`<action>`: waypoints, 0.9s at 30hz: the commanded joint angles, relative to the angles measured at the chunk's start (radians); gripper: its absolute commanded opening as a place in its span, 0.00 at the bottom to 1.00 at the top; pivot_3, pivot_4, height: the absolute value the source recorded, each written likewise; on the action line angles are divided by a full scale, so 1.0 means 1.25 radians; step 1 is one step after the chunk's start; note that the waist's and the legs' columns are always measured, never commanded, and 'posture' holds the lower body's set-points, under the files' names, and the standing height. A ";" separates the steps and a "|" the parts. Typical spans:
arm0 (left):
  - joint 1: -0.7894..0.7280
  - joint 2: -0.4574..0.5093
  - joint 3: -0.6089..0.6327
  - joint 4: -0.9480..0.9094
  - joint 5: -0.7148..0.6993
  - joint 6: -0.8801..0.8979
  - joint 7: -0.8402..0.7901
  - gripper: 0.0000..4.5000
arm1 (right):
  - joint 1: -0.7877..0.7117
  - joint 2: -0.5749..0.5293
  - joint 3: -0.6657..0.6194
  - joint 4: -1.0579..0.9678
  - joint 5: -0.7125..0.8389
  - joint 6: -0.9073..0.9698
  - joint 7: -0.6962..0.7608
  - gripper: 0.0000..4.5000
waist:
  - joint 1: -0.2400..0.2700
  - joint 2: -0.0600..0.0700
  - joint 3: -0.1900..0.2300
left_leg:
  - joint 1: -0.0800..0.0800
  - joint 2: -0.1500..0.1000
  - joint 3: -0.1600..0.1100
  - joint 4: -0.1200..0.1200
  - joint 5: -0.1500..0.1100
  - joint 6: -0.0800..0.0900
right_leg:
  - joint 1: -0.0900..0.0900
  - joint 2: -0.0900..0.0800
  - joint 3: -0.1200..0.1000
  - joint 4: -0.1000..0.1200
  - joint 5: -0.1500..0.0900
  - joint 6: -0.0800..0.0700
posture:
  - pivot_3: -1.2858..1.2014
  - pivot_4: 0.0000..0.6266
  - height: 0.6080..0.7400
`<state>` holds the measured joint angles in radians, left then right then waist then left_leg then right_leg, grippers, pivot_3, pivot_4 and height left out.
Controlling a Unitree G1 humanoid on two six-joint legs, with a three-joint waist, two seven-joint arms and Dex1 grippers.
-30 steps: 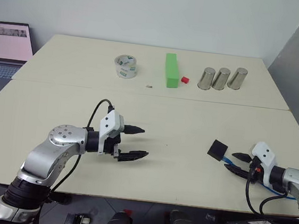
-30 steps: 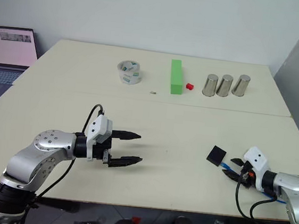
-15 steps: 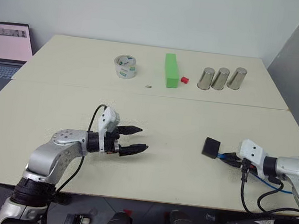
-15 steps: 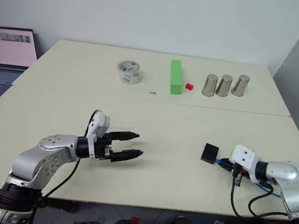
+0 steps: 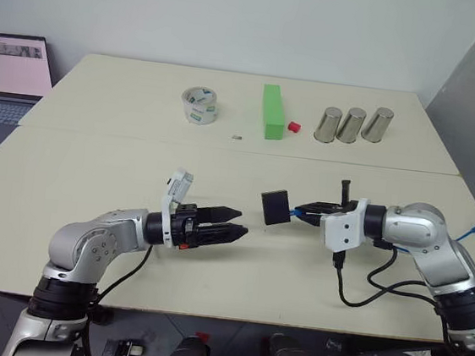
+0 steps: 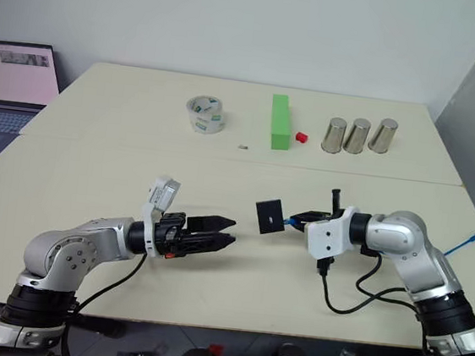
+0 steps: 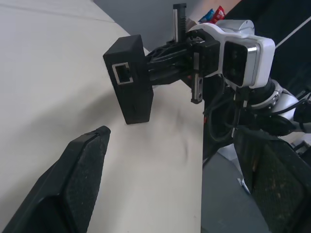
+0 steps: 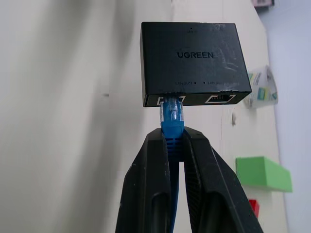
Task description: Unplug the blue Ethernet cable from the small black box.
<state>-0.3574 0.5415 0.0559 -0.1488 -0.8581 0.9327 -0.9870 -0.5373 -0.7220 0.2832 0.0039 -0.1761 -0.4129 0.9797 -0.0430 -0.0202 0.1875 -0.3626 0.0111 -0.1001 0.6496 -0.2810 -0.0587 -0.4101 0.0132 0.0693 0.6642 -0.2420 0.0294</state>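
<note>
count, cups: three metal cups in a row at the far right of the table, touching or nearly so.
count, tape: one tape roll, far side, left of centre.
count, blocks: one long green block lying on the table; one tiny red cube just beside its right side.
count, small bit: one tiny dark speck on the table between tape roll and green block; too small to tell what it is.
count, laptops: one laptop, open, screen lit, off the table's far left edge.
small black box: one, held up off the table near its middle, between the two grippers; a second, empty port faces the left gripper in the left wrist view.
blue ethernet cable: one, its plug seated in one port of the box; the cord trails back past the right arm to the table's right edge.
right gripper, fingers clenched on the blue cable just behind the plug, the box hanging from the plug.
left gripper, fingers spread apart, grasping nothing, pointing toward the box, near it but apart.
surface: pale cream table, two tops joined along a seam across the middle.
room: plain white wall behind, grey panel at the right.
</note>
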 commanded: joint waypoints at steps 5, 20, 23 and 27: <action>-0.027 -0.039 0.002 0.015 -0.014 0.001 0.017 0.96 | -0.045 0.029 0.006 -0.032 0.006 -0.015 -0.005 0.02 | 0.002 0.000 0.000 | 0.000 0.000 0.000 0.000 0.000 0.000 | 0.000 0.000 0.000 0.000 0.000 0.000 | 0.52 0.24 1.00; -0.050 -0.089 -0.014 0.062 0.019 -0.032 0.025 0.28 | -0.064 0.062 0.013 -0.057 0.002 0.006 -0.007 0.02 | 0.004 0.000 0.000 | 0.000 0.000 0.000 0.000 0.000 0.000 | 0.000 0.000 0.000 0.000 0.000 -0.001 | 0.52 0.24 1.00; -0.053 -0.092 -0.013 0.076 0.031 -0.040 0.030 0.18 | -0.062 0.067 0.017 -0.066 -0.002 0.009 -0.008 0.02 | 0.004 0.000 0.000 | 0.000 0.000 0.000 0.000 0.000 0.000 | 0.000 0.000 0.000 0.000 0.000 -0.001 | 0.52 0.24 1.00; -0.053 -0.086 -0.019 0.090 0.054 -0.051 0.029 0.18 | -0.055 0.065 0.035 -0.066 -0.022 -0.002 -0.001 0.02 | 0.004 0.000 0.000 | 0.000 0.000 0.000 0.000 0.000 0.000 | 0.000 0.000 0.000 0.000 0.000 -0.001 | 0.52 0.24 1.00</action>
<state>-0.4057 0.4293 0.0346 -0.0381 -0.8074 0.8883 -0.9513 -0.6011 -0.6442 0.3098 -0.0263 -0.1994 -0.3869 0.9791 -0.0377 -0.0202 0.1875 -0.3625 0.0109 -0.1003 0.6495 -0.2810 -0.0588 -0.4101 0.0131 0.0694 0.6641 -0.2415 0.0284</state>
